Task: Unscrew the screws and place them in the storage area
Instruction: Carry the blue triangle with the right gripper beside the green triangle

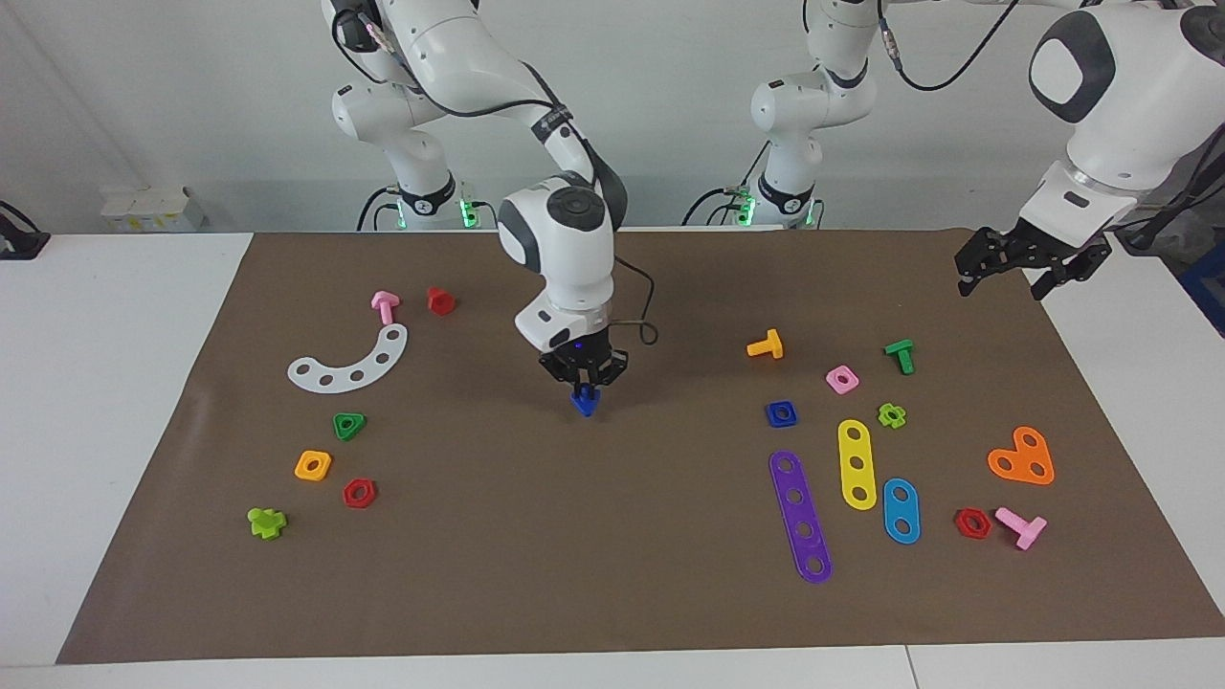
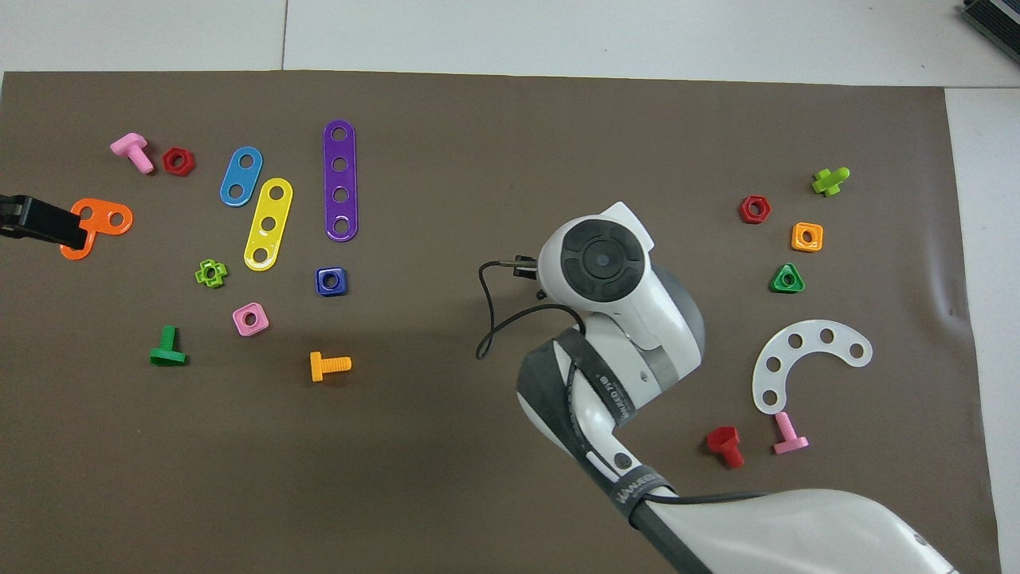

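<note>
Mat (image 1: 536, 574): brown. Bolt (image 1: 584, 402): blue. Curved strip (image 1: 352, 363): white. Straight strips: purple (image 1: 800, 516), yellow (image 1: 857, 463), blue (image 1: 901, 510). Square nut (image 1: 781, 413): blue. Heart plate (image 1: 1022, 457): orange.

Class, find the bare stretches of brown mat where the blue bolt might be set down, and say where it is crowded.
Bare mat lies between the white curved strip with its pink bolt and the purple strip. Crowded: around that white strip, and around the strips, nuts and bolts at the left arm's end. The right hand holds the blue bolt over the middle.
</note>
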